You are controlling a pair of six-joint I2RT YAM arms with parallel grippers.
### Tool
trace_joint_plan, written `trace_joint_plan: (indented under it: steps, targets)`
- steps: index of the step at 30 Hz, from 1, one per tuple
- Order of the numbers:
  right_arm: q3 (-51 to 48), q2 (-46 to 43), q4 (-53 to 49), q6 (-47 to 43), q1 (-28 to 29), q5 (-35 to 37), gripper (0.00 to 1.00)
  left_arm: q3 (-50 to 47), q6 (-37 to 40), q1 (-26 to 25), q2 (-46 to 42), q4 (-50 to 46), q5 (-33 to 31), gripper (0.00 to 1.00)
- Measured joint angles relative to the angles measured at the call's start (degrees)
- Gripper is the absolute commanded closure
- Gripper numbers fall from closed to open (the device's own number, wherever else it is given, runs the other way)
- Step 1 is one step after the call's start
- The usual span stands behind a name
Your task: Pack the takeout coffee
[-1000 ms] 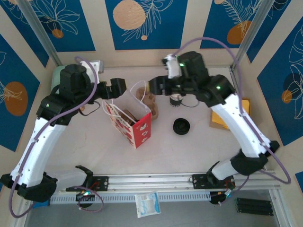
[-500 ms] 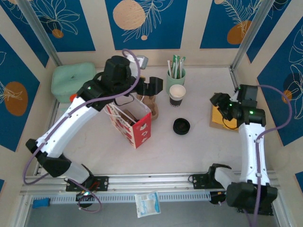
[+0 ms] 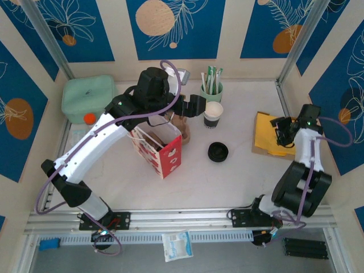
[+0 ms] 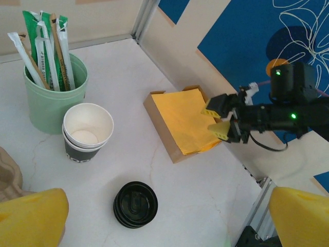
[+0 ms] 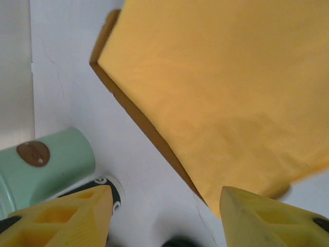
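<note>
Risk, bag: red-and-white paper carrier bag [image 3: 162, 149], open-topped, white cord handles, mid-desk; light, so likely to tip or slide if brushed by the left arm [image 3: 108, 133] stretched over it.
Risk, lid: round black plastic lid [image 3: 218, 152] flat on the pale desk [image 3: 239, 182], apart from its cup; packed without it, probably a spill.
Risk, carrier: small tan-brown moulded-pulp cup [image 3: 182, 129] carrier just beside the bag's far right corner, outside the bag, partly hidden under the left arm; rim not readable; thin walls, so easily crushed by too hard a squeeze.
Cup: black-sided paper takeout cup [image 3: 213, 114], white inside, near the tan carrier.
State, left jaws: spread wide, empty, hanging between the tan carrier and the black-sided cup.
State, right jaws: parted, nothing between them, above a stack of yellow paper napkins [image 3: 272, 135] in a brown cardboard tray [image 4: 163, 129] at the desk's right edge; well apart from the job.
Near edge: white sachet [image 3: 176, 245] by the metal rail [image 3: 187, 219].
In the way: bag's tall wall and handles, between the near side and the tan carrier; lid on the path from the right.
Far side: mint-green cup [image 3: 211, 89] of wrapped sticks just behind the black-sided cup; mint-green lidded box [image 3: 88, 98] in the far left corner.
</note>
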Motion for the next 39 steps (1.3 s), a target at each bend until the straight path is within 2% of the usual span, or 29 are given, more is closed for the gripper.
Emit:
trace_joint_plan:
  steps: [7,13,26,39]
  targets:
    - [13.18,16.9,2.91,-2.12,2.32,-3.13,0.43,0.02,-0.02,-0.2,1.57,0.0,-0.04,0.01]
    - [20.94,25.9,2.89,-3.52,7.13,-3.63,0.43,0.11,-0.02,-0.33,2.54,0.0,-0.02,0.01]
    - [21.4,29.88,4.24,-2.67,16.09,-4.42,0.43,0.76,0.0,-0.33,2.73,-0.33,-0.07,0.01]
    - [23.28,33.0,7.5,2.64,25.81,-6.25,0.44,0.76,0.02,-0.33,2.51,-0.85,-0.98,0.01]
